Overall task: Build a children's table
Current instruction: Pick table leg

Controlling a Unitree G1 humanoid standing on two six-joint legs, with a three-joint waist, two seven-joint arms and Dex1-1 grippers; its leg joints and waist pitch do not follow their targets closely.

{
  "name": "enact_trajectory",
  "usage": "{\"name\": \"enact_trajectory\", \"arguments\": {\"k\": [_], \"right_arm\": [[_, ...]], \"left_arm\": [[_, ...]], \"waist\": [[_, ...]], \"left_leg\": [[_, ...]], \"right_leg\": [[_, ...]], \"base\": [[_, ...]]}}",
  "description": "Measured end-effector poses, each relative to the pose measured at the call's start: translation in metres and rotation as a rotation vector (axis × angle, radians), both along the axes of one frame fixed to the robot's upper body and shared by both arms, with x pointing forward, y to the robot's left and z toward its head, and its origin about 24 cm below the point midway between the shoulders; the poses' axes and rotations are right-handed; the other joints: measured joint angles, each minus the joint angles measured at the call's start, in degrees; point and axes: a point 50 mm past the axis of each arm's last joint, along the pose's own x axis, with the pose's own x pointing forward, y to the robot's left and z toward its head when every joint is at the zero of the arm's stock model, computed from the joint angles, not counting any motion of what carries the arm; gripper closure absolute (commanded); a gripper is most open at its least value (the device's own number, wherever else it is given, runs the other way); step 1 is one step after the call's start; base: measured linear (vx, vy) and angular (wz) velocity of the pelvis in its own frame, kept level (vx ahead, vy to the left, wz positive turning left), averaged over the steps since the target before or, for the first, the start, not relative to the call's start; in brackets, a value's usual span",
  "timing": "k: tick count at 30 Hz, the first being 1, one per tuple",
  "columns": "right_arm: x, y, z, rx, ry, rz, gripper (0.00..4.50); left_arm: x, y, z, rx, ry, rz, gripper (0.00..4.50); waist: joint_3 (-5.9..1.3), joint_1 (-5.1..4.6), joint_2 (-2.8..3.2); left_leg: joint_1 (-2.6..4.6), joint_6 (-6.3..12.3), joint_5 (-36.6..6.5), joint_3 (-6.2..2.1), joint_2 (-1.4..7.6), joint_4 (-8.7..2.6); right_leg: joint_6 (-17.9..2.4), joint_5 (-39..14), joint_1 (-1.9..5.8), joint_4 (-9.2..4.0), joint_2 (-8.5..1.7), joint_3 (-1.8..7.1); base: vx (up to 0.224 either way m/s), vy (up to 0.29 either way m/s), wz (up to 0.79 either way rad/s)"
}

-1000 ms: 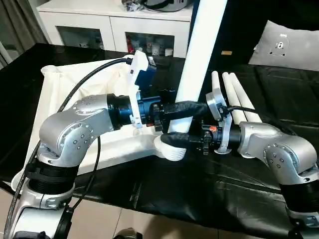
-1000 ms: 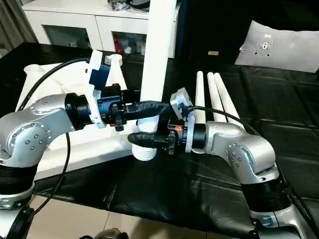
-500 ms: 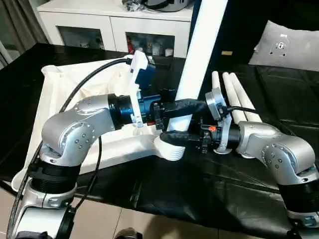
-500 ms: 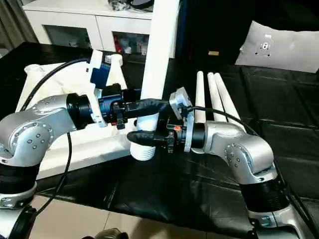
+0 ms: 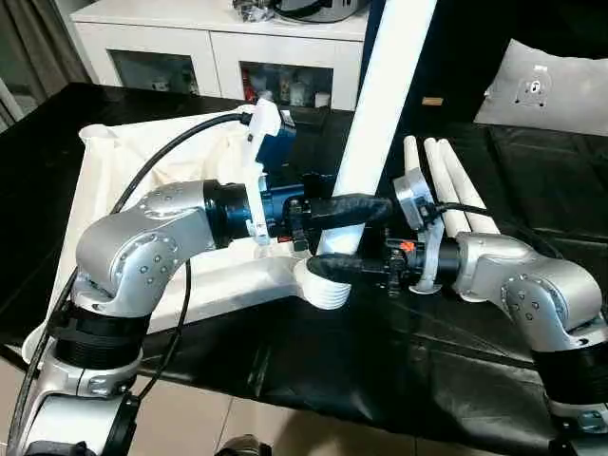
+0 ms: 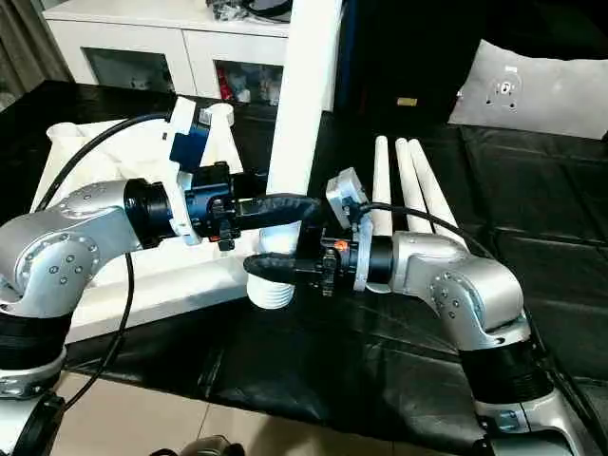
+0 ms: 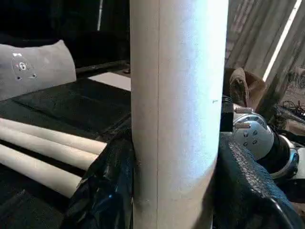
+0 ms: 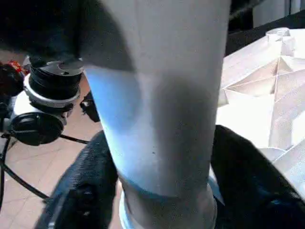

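at frame centre both the left gripper (image 5: 353,211) and right gripper (image 5: 334,268) clamp the upright leg (image 5: 380,114), steadying it in the upturned tabletop's (image 5: 114,180) corner socket (image 5: 323,287) on the desk (image 5: 446,351).

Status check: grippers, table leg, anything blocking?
Left gripper and right gripper shut on leg. Leg upright in corner socket. Three spare legs beside; nothing blocking.
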Motion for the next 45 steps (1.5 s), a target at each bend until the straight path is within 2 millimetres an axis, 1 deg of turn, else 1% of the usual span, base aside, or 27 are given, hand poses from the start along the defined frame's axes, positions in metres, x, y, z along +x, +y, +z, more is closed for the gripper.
{"name": "enact_trajectory", "arguments": {"k": [2,3,5,10,17,18,19,20,27,30,32,36,38,41,43,45], "right_arm": [[-0.001,0.000,0.001,0.009,0.002,0.008,2.04],[-0.001,0.000,0.001,0.010,0.003,0.010,2.04],[-0.001,0.000,0.001,0.010,0.002,0.010,2.34],[-0.001,0.000,0.001,0.013,0.002,0.017,2.49],[-0.001,0.000,0.000,0.012,-0.002,0.013,2.54],[-0.001,0.000,0.000,0.013,-0.002,0.012,2.54],[-0.001,0.000,-0.001,0.015,-0.002,0.012,2.54],[-0.001,0.001,-0.001,0.016,-0.003,0.012,2.54],[-0.002,0.004,-0.002,0.027,-0.010,0.000,2.54],[-0.005,0.003,-0.006,0.036,-0.007,-0.014,2.55],[-0.006,0.003,-0.006,0.032,-0.010,-0.020,2.56],[-0.004,0.007,-0.006,0.036,-0.037,-0.048,2.59],[-0.006,0.012,-0.009,0.033,-0.030,-0.042,2.59],[-0.005,0.015,-0.011,0.014,-0.042,-0.059,2.59],[-0.006,0.017,-0.014,0.007,-0.050,-0.055,2.59],[-0.008,0.018,-0.018,0.006,-0.045,-0.054,2.59]], "left_arm": [[0.000,0.000,0.000,0.000,0.000,0.000,2.59],[0.000,0.000,0.000,-0.001,0.000,-0.001,2.59],[0.000,0.000,0.000,-0.003,0.002,-0.003,2.59],[0.000,-0.001,0.000,-0.004,0.009,-0.003,2.59],[0.000,-0.001,-0.001,-0.003,0.018,0.011,2.59],[0.000,-0.001,-0.001,-0.002,0.020,0.007,2.03],[0.000,-0.001,-0.001,-0.001,0.019,0.004,2.03],[0.000,-0.001,-0.001,0.000,0.018,0.002,1.89],[-0.002,-0.002,0.001,-0.002,0.020,0.003,1.89],[-0.003,-0.006,-0.003,-0.042,0.046,0.010,1.89],[-0.003,-0.007,-0.004,-0.049,0.053,0.017,1.89],[-0.003,-0.011,0.000,-0.110,0.060,0.025,1.85],[-0.004,-0.011,0.001,-0.112,0.056,0.021,1.50],[-0.006,-0.006,0.000,-0.090,0.039,0.031,1.34],[-0.007,-0.002,-0.002,-0.075,0.030,0.026,1.05],[-0.009,0.002,-0.005,-0.063,0.032,0.011,0.91]], "waist": [[0.00,0.00,0.00],[0.00,0.01,0.00],[0.00,0.01,0.00],[0.00,0.01,0.00],[0.00,0.02,0.00],[0.00,0.03,0.00],[0.00,0.03,0.00],[0.00,0.03,0.00],[-0.01,0.05,0.02],[-0.02,0.30,0.03],[-0.02,0.22,0.03],[-0.02,0.10,0.03],[-0.02,0.03,0.03],[-0.02,-0.01,0.03],[-0.01,-0.02,0.03],[-0.01,0.07,0.03]], "left_leg": [[0.00,0.00,0.00,0.00,0.00,0.00],[0.00,0.00,0.00,0.00,0.00,0.01],[0.00,0.00,0.00,0.00,0.00,0.01],[0.00,0.01,0.00,0.00,0.00,0.02],[0.00,0.01,0.00,0.00,0.01,0.06],[0.00,0.01,0.00,0.00,0.01,0.07],[-0.01,0.01,0.00,0.00,0.01,0.07],[0.00,0.01,0.00,0.00,0.01,0.09],[0.00,0.01,0.00,0.00,0.02,0.17],[0.00,0.01,0.00,0.00,0.02,0.23],[-0.01,0.01,0.00,0.00,0.02,0.28],[0.04,-0.01,0.01,0.00,0.04,0.31],[0.06,-0.02,0.02,0.00,0.04,0.31],[0.07,-0.04,0.03,0.00,0.05,0.31],[0.06,-0.04,0.03,0.00,0.06,0.31],[0.04,-0.03,0.03,0.00,0.05,0.31]], "right_leg": [[0.00,0.00,0.00,0.00,0.00,0.00],[0.00,0.00,0.00,0.00,0.00,0.00],[0.00,0.00,0.00,0.00,0.00,0.00],[0.00,0.01,0.00,0.01,0.00,0.00],[-0.01,0.01,0.00,0.06,0.00,0.00],[-0.01,0.01,0.00,0.07,0.00,0.00],[-0.01,0.01,0.00,0.07,0.00,0.00],[-0.01,0.01,0.00,0.08,0.00,0.00],[-0.01,0.01,-0.01,0.20,-0.01,0.00],[-0.01,0.01,0.02,0.20,-0.04,-0.01],[-0.01,0.01,0.01,0.26,-0.04,0.00],[-0.01,0.01,0.00,0.39,-0.04,0.00],[-0.01,0.01,-0.02,0.44,-0.03,0.00],[0.00,0.01,-0.02,0.45,-0.02,0.02],[0.01,0.00,-0.04,0.45,-0.02,0.01],[0.01,0.00,-0.05,0.43,-0.02,0.01]], "base": [[0.000,0.000,0.00],[0.000,0.000,0.00],[0.000,0.000,0.00],[0.000,0.000,0.00],[0.000,0.000,0.00],[0.000,0.000,0.00],[0.000,0.000,0.00],[0.000,0.000,0.00],[0.000,0.000,0.00],[0.000,0.000,0.00],[0.000,0.000,0.00],[0.000,0.000,0.00],[0.000,0.000,0.00],[0.000,0.000,0.00],[0.000,0.000,0.00],[0.000,0.000,0.00]]}}
